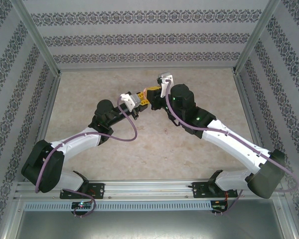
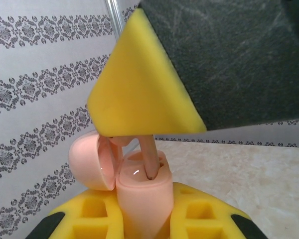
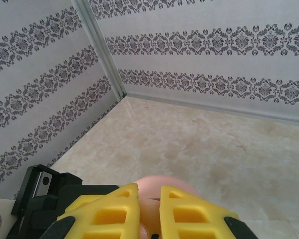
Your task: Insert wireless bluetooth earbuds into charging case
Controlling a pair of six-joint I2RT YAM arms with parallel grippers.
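We judge the pale pink stemmed plastic earbud [image 2: 148, 158] light, rigid and slick, best pinched at its bulb with the stem left free. Our right hand [image 3: 149, 211], held nearly level, is closed on it, the stem tip entering a well of the pale pink rounded plastic charging case [image 2: 142, 196], whose hinged lid [image 2: 89, 162] stands open. Our left hand [image 2: 144, 224] clamps the case upright, over the middle of the beige marbled tabletop [image 1: 154, 154].
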